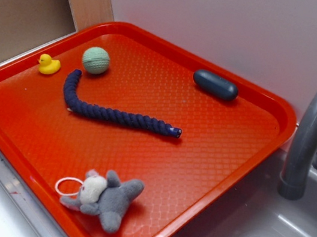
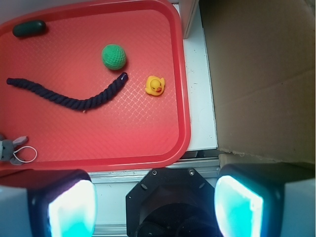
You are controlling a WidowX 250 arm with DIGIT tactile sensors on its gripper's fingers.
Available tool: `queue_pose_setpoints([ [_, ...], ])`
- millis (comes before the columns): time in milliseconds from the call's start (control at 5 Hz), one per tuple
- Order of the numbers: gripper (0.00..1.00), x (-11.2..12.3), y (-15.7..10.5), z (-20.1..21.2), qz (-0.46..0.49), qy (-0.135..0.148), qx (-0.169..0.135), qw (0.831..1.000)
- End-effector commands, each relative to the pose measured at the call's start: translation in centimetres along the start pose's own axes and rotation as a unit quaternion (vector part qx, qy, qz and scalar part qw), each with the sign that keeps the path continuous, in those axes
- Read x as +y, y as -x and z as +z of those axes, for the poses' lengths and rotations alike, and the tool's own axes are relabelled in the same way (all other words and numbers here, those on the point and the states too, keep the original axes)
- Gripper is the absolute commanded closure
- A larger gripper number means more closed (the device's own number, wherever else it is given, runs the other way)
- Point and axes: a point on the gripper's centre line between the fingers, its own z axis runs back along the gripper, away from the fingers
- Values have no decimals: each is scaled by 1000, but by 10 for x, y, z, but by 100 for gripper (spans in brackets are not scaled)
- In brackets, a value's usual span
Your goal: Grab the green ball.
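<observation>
Red tray [image 1: 244, 151]; gripper [image 2: 154, 207] spread, off green ball [image 2: 114, 56].

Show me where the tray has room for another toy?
The widest bare patch on the red tray lies between the blue rope and the gray plush toy. It is crowded around the green ball and yellow duck.

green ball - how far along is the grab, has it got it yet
Nothing is done yet. The green ball sits free on the red tray, near the yellow duck and one end of the blue rope. In the wrist view the gripper is open, empty, and off the tray's edge. Left: move over the ball, descend, close and lift.
</observation>
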Motion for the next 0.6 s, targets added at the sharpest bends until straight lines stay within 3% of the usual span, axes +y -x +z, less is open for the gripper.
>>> queue_pose_setpoints([
  [0, 0, 0, 0, 0, 0, 0, 0, 1000],
  [200, 0, -2, -25, -6, 13, -2, 0, 1000],
  [400, 0, -6, -59, -15, 9, 15, -25, 1000],
])
